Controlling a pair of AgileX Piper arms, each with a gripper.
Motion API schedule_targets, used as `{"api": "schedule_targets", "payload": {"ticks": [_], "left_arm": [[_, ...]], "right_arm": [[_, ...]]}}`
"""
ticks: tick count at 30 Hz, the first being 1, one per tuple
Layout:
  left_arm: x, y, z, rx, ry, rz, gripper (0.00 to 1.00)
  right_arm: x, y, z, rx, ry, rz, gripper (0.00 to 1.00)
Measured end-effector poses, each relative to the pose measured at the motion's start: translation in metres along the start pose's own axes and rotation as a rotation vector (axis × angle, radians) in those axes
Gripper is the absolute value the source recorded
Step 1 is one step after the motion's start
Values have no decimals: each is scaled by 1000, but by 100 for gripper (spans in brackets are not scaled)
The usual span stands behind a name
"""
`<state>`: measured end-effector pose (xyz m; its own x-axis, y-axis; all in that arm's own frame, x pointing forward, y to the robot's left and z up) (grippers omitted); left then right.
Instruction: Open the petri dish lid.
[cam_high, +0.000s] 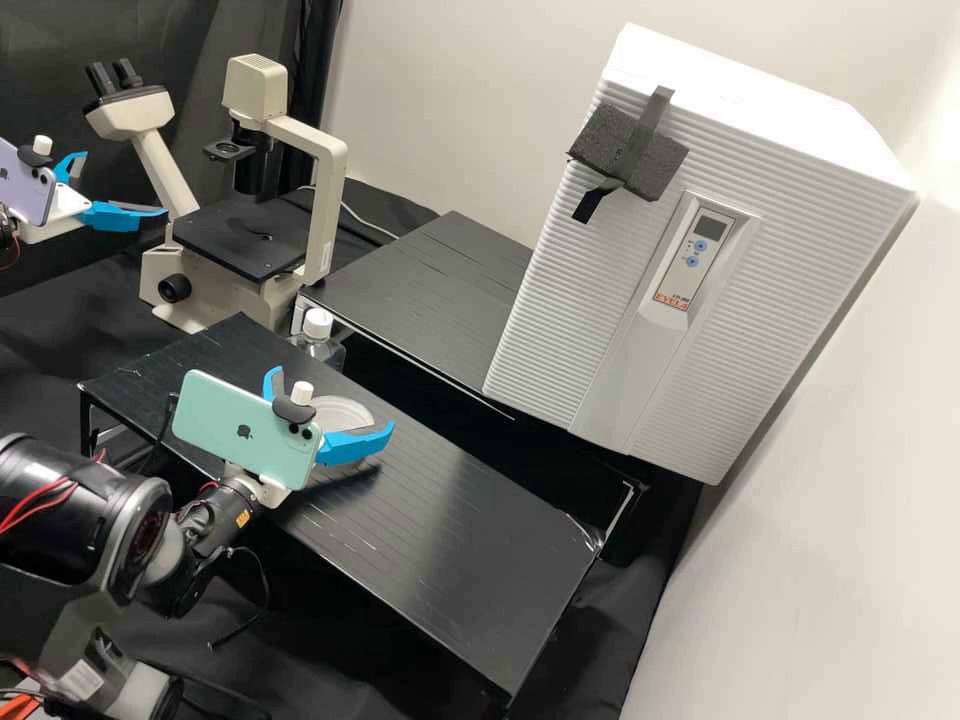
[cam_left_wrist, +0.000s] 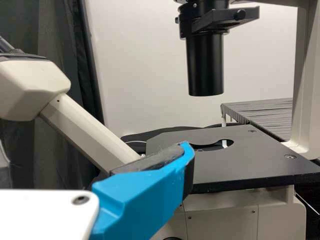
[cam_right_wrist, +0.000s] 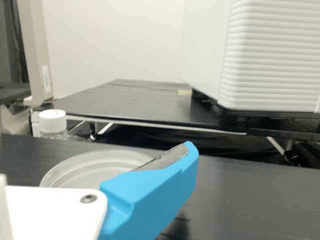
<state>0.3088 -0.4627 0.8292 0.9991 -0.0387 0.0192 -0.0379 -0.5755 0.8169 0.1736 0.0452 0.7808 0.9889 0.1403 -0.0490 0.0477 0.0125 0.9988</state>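
Note:
In the high view my right gripper (cam_high: 335, 398) stands open at the round clear petri dish (cam_high: 348, 412) on the black bench, one blue finger on either side. The right wrist view has the petri dish (cam_right_wrist: 82, 171) partly behind a blue finger of my right gripper (cam_right_wrist: 150, 192); whether they touch, I cannot tell, nor whether the lid is on. My left gripper (cam_high: 122, 183) is open, away from the dish beside the microscope, its two fingers spread. One finger of my left gripper (cam_left_wrist: 145, 195) shows in front of the microscope stage in the left wrist view.
A microscope (cam_high: 325, 200) stands behind the bench (cam_high: 470, 500). Past the bench's back edge is a white-capped bottle (cam_high: 318, 323), near a second black table (cam_high: 430, 290). A large white ribbed incubator (cam_high: 560, 300) rises at the right.

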Motion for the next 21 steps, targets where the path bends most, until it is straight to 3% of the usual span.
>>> {"api": "schedule_targets", "payload": {"ticks": [21], "left_arm": [[0, 0, 0, 0, 0, 0, 100]], "right_arm": [[2, -2, 3, -6, -11, -2, 100]]}}
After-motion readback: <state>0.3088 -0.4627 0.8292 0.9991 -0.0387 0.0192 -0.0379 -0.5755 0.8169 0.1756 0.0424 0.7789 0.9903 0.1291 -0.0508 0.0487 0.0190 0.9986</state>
